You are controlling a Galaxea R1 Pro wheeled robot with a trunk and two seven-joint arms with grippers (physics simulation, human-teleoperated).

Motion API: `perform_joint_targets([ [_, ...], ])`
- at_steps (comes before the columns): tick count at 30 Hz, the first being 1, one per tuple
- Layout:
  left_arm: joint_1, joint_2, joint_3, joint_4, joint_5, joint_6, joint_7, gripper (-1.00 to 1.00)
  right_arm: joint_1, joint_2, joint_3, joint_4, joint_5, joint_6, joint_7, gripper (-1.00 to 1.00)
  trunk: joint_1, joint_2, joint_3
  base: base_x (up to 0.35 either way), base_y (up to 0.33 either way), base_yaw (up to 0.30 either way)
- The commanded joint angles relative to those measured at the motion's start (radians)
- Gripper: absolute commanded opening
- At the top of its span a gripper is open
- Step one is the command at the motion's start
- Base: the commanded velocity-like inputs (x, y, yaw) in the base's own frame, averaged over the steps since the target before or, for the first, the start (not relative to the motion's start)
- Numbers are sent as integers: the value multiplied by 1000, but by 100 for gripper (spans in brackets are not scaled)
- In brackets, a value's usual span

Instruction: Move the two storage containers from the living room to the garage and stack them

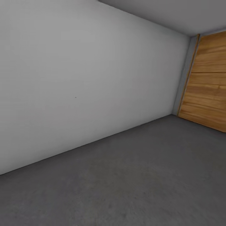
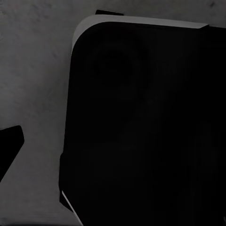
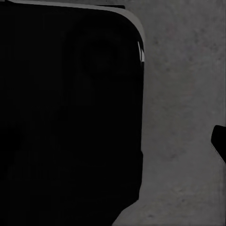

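Honestly, grippers' state I cannot tell — turning near this wall (image 1: 78, 81) over the floor (image 1: 141, 175) risks clipping it.

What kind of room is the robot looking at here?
Probably a garage or a bare utility room: a dark grey concrete floor, a plain white wall with nothing on it, and a large wooden panel door at the far right.

Rough, speckled dark grey concrete floor (image 1: 141, 182), matt. Plain white painted wall (image 1: 81, 81), smooth and flat. Warm orange-brown wooden panel door (image 1: 208, 84), visible grain, slight sheen.
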Motion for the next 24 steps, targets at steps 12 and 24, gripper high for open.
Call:
perform_joint_targets([
  [12,0,0,0,-1,7,-2,1,100,0,0,0,2,0,-6,-2,100,0,0,-1,0,0,300],
  [24,0,0,0,-1,7,-2,1,100,0,-1,0,2,0,-6,-2,100,0,0,-1,0,0,300],
])
